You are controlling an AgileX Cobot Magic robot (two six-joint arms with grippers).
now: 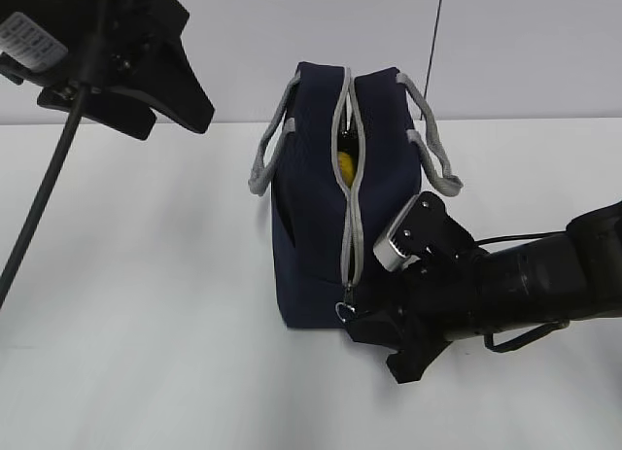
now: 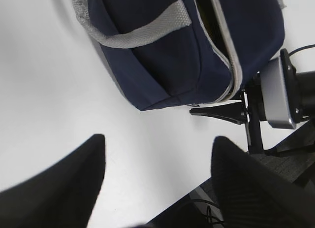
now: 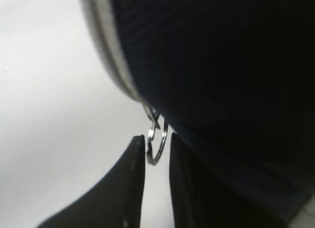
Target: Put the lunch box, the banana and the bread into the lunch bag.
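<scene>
Right hand (image 3: 157, 161) low at ring pull (image 3: 156, 142)

text: none legible | left arm label (image 1: 34, 42) – printed lines, probably text, too blurred to read

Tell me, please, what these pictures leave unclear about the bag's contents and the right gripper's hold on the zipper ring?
- Lunch bag contents: through the zipper gap the exterior view shows only a yellow sliver; lunch box and bread are not visible.
- Metal ring: right wrist view, blurred; right gripper fingers flank it, contact unclear.
- Left gripper: tips in view.
</scene>
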